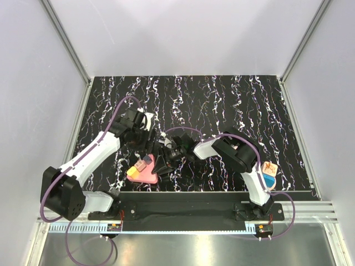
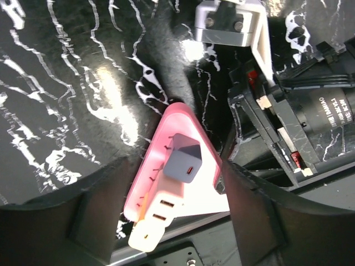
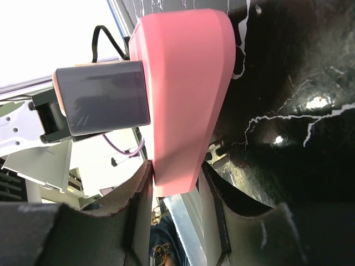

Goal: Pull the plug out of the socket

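Currently your right gripper (image 3: 175, 180) has its jaws clamped on the narrow end of the pink socket block (image 3: 183, 83), which lies by the near edge of the desk (image 1: 222, 100), between the two arms and closer to the left one. The grey plug (image 2: 182, 162) sticks well out from the block's face, beside the cream USB end (image 2: 152, 221). Your left gripper (image 2: 177, 185) hangs just over it with jaws open, one finger on each side, both clear of the plug.
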